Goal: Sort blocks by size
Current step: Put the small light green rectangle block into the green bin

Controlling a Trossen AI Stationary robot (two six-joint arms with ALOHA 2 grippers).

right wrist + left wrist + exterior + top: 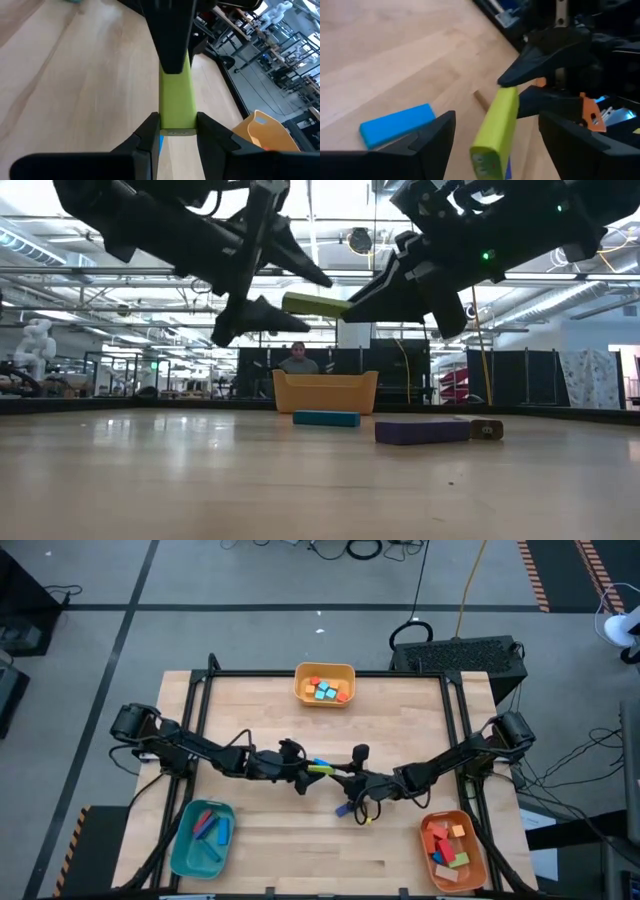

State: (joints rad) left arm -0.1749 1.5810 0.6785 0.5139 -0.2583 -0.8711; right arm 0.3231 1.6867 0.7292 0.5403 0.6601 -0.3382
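my right claw (176, 131) is clamped on one end of a yellow-green bar (176, 102), held in the air over mid-table.

my left claw (495, 145) stands apart around the bar's other end; whether its fingers touch it i cannot tell. the bar's far end is hidden in my right wrist view. pale wooden table (260, 700), open workshop behind with a seated person (297, 358). the bar lies level, its long axis running from arm to arm. a blue block (326, 418) and a purple block (421, 431) lie below.
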